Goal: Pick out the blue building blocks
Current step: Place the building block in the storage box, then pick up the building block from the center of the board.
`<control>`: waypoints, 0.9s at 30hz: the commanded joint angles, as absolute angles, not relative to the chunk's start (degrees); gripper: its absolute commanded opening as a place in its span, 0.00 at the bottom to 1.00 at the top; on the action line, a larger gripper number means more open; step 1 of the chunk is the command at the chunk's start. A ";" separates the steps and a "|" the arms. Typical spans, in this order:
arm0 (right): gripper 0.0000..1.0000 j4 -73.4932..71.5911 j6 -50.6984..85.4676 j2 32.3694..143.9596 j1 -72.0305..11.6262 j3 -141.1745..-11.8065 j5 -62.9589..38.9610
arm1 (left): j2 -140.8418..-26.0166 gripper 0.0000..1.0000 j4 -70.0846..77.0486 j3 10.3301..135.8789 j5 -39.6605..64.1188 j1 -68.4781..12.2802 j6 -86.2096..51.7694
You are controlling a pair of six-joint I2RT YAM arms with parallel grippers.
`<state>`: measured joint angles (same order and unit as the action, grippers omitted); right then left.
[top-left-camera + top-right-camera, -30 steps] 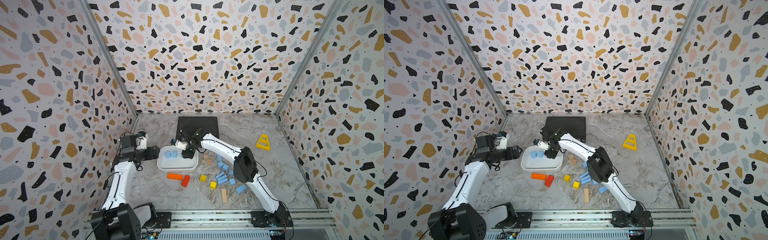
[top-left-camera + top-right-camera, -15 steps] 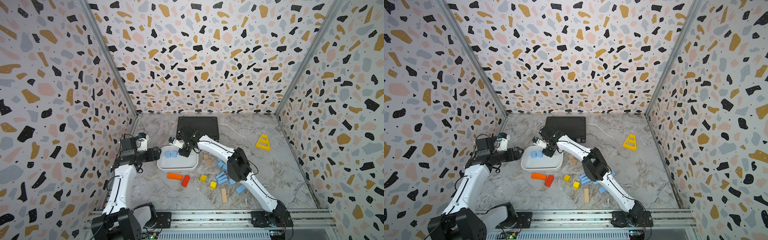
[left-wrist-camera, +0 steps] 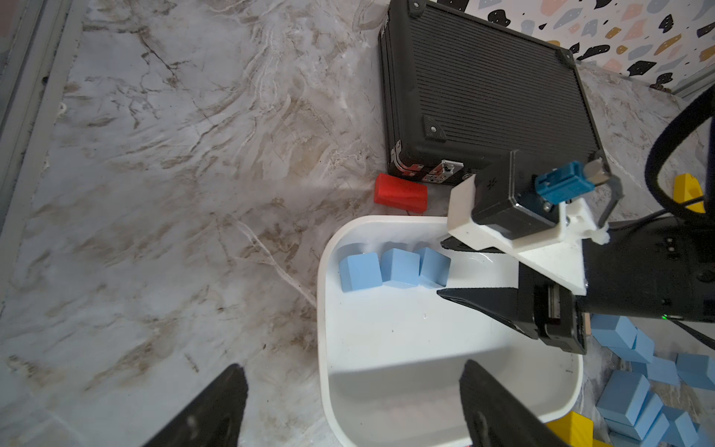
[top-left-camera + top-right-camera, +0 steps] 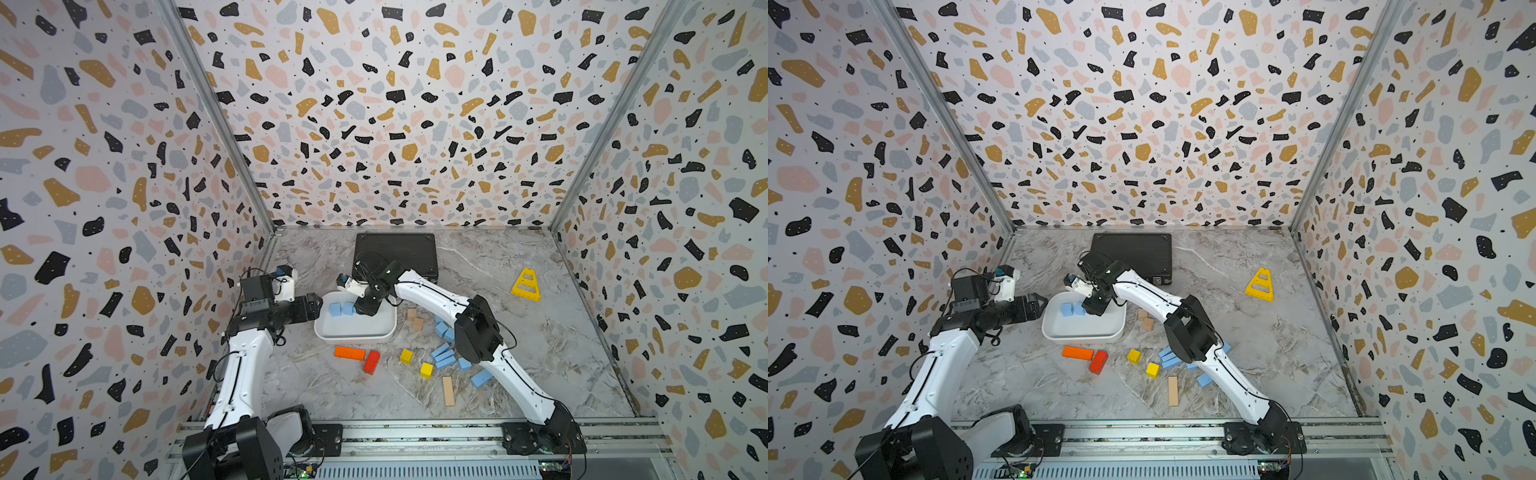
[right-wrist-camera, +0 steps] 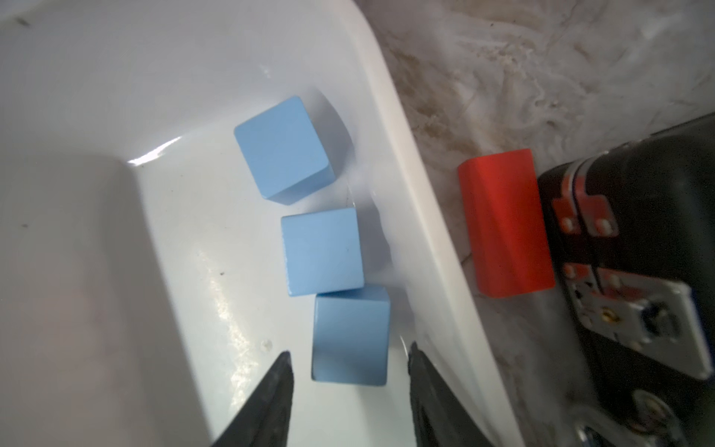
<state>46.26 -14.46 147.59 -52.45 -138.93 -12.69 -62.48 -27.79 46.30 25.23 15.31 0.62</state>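
Three light-blue cubes (image 5: 322,251) lie in a row inside the white tray (image 4: 353,334), along its far wall; in both top views only two (image 4: 336,309) (image 4: 1067,309) show beside the arm. My right gripper (image 5: 348,354) hangs low in the tray, open, its jaws on either side of the nearest cube (image 5: 350,336) with a gap on each side. My left gripper (image 3: 352,369) is open and empty at the tray's left rim (image 3: 321,309). Several more blue building blocks (image 4: 442,355) lie loose on the table under the right arm.
A black case (image 4: 395,253) stands behind the tray, with a red block (image 3: 400,193) between them. In front of the tray lie an orange bar (image 4: 350,352), a red block (image 4: 371,361), two yellow cubes (image 4: 406,356), tan blocks (image 4: 415,320) and a tan bar (image 4: 448,390). A yellow triangle (image 4: 527,284) sits far right.
My right gripper has opened and let go of a blue cube, which now rests in the tray beside the other two. The left arm has barely moved.
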 commanded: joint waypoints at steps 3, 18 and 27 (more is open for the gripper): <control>0.53 47.10 -14.11 139.96 -52.45 -141.11 -12.93 | -61.96 0.86 -27.00 45.85 25.81 15.49 2.23; 0.52 39.86 -1.91 114.35 -45.99 -111.16 -8.81 | -65.60 0.82 -28.23 50.52 31.86 12.20 0.62; 0.52 36.11 10.45 96.44 -37.13 -84.89 -9.10 | -69.73 0.82 -30.32 55.91 26.97 1.92 -1.87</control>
<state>37.15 4.49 102.00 -38.63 -88.75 -9.43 -69.14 -29.61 52.66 29.95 4.21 -0.86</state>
